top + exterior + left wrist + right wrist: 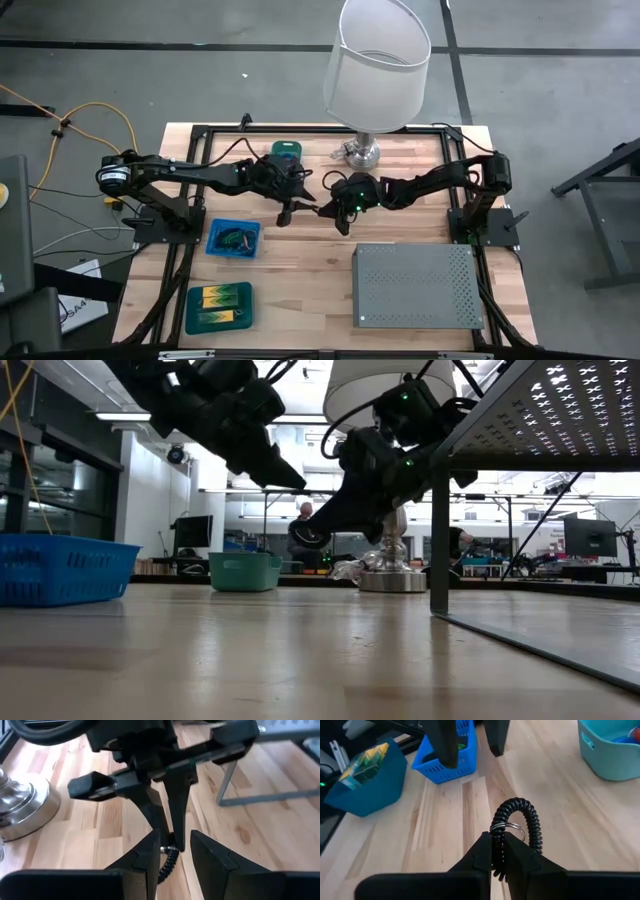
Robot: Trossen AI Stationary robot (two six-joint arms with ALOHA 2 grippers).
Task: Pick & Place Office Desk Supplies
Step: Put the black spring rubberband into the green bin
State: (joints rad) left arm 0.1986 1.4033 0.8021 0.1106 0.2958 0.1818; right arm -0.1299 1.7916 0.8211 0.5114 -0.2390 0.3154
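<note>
Wooden table (300, 270), right end effector (498, 851) gripping black coil loop (520, 820), left end effector (172, 851) open alongside

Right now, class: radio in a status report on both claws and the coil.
Right claw shut on black coil loop, mid-table, aloft. Left claw open, facing it around the coil's end. Lamp base behind; nothing between.

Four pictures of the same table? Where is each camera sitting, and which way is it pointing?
High: above the table, looking straight down on both arms, lamp and bins.
Low: at tabletop height, looking level across; both arms hang in from above.
Left wrist: on the left arm, past its open fingers toward the right gripper.
Right wrist: on the right arm, along its fingers, shut on a black coil.
Both wrist views show that coil.
</note>
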